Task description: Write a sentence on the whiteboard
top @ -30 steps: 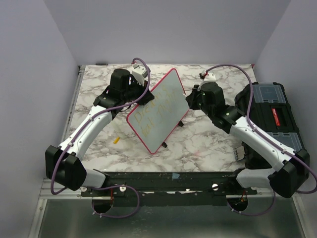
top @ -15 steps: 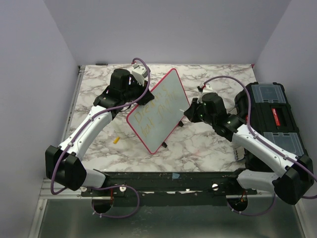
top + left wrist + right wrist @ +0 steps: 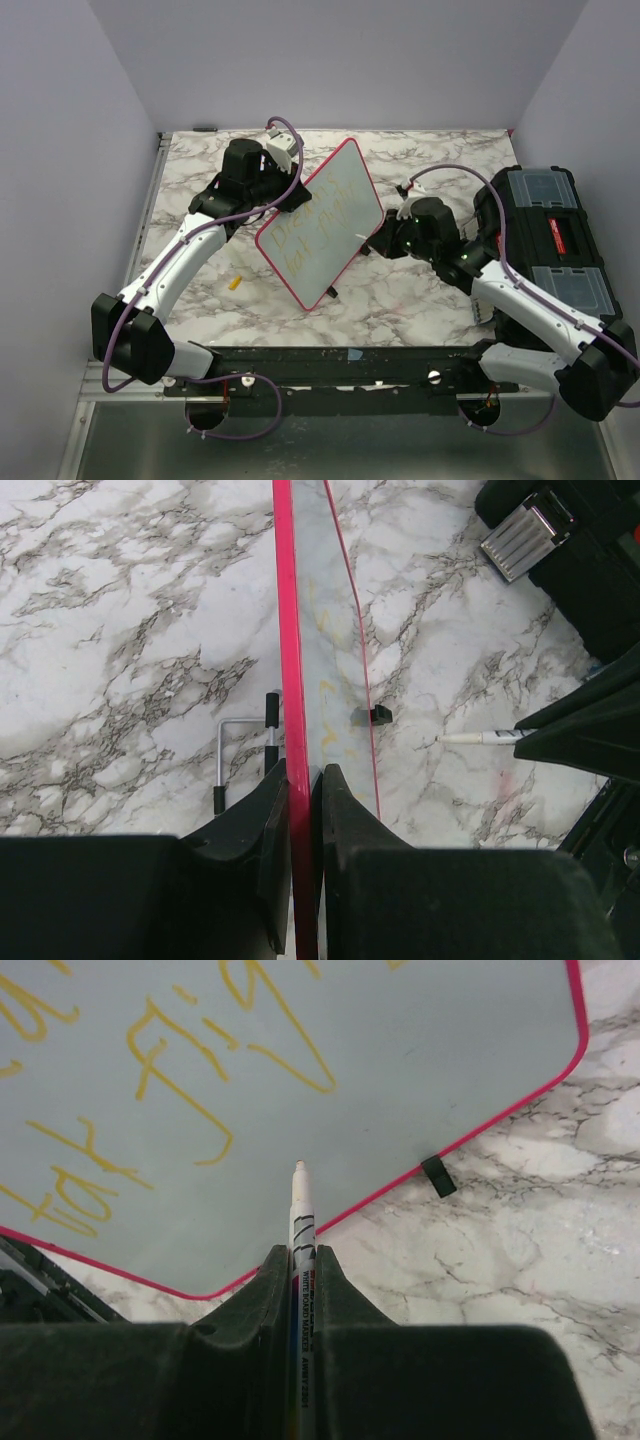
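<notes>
The whiteboard, white with a red-pink rim, stands tilted on the marble table. My left gripper is shut on its upper left edge; in the left wrist view the fingers clamp the pink rim. Faint yellow lettering runs across its face, also clear in the right wrist view. My right gripper is shut on a white whiteboard marker, tip just off the board's lower right part. The marker also shows in the left wrist view.
A black toolbox stands at the right edge of the table. A small yellow cap lies on the marble at the left. Small black clips sit on the board's lower edge. A wire stand props the board behind.
My right arm has moved down and toward the near side, bringing the marker along the board's right edge to its lower right part. The left arm and board have stayed still.
</notes>
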### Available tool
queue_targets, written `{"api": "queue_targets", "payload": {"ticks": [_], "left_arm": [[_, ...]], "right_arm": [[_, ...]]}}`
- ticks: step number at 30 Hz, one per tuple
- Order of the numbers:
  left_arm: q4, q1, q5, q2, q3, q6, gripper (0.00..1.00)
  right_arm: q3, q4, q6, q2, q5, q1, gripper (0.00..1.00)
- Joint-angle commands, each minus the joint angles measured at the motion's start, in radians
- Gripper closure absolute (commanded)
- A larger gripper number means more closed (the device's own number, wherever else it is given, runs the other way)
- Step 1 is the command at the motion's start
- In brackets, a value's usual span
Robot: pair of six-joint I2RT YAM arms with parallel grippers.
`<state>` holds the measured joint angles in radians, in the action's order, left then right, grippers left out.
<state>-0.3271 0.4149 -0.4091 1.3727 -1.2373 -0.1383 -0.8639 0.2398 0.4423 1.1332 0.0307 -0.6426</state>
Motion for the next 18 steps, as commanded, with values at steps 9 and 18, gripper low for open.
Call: {"api": "queue_targets", "payload": {"ticks": [9,18], "left_arm": [[-0.049,0.018,0.045,0.059,0.021,0.127,1.00],[-0.062,0.016,0.067,0.082,0.008,0.128,1.00]], "right_arm": [[0.076,-0.087,-0.028,-0.026,-0.025,-0.172,0.99],[0.155,-0.178,-0.047,-0.047,-0.025,-0.260,0.99]]}}
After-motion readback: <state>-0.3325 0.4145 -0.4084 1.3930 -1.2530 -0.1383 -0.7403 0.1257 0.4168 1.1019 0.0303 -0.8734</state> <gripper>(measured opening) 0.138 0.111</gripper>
